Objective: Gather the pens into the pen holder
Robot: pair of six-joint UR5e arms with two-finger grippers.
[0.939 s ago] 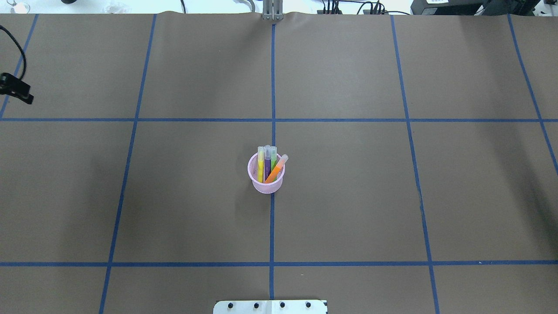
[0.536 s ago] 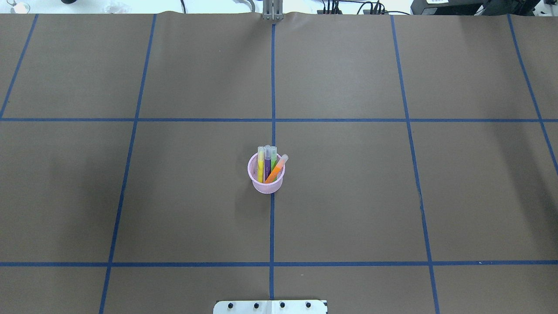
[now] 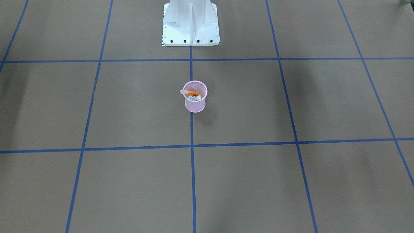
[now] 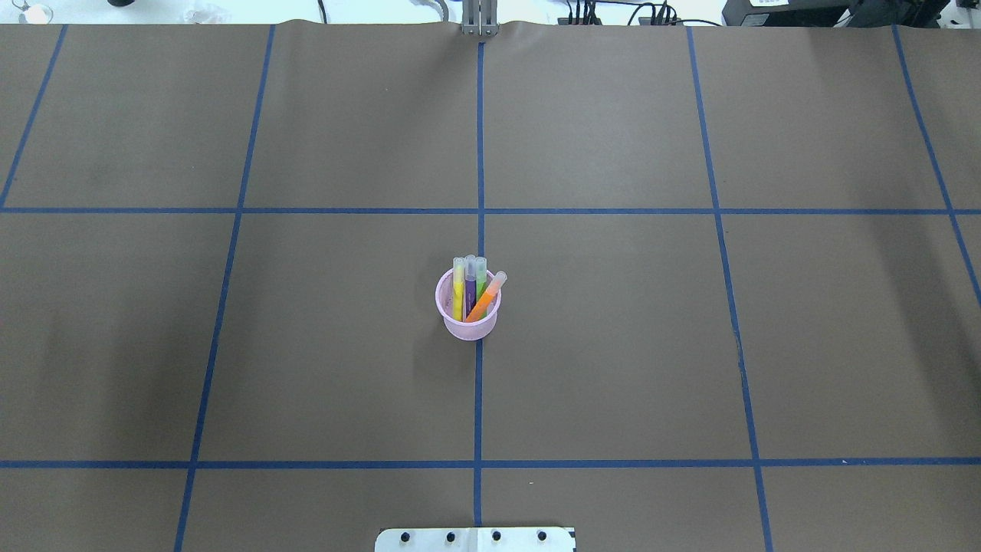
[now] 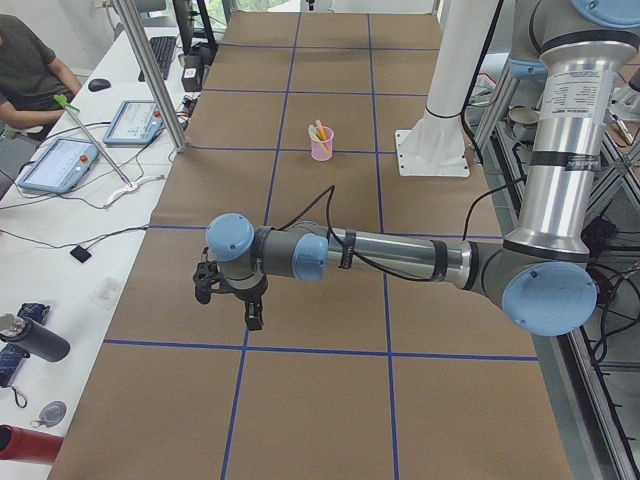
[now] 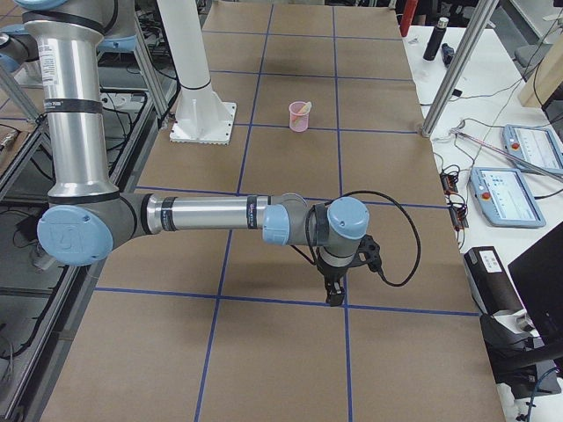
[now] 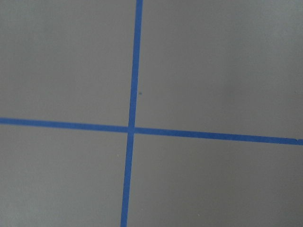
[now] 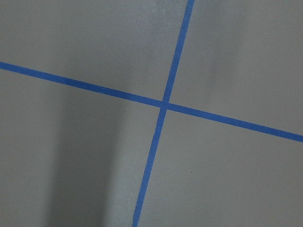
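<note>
The surface (image 4: 613,345) is covered in matt brown paper, smooth and without sheen, gridded with flat blue tape (image 4: 479,399). The pen holder (image 4: 469,328) is fine pale pink wire mesh, see-through at its walls. The pens (image 4: 470,287) in it look like smooth coloured plastic, with translucent, frosted caps. The left arm (image 5: 395,255) and right arm (image 6: 207,214) have satin silver metal tubes, smooth pale blue plastic joint caps and dark bands. The pedestal (image 3: 190,19) is white-painted metal with a soft gloss.
</note>
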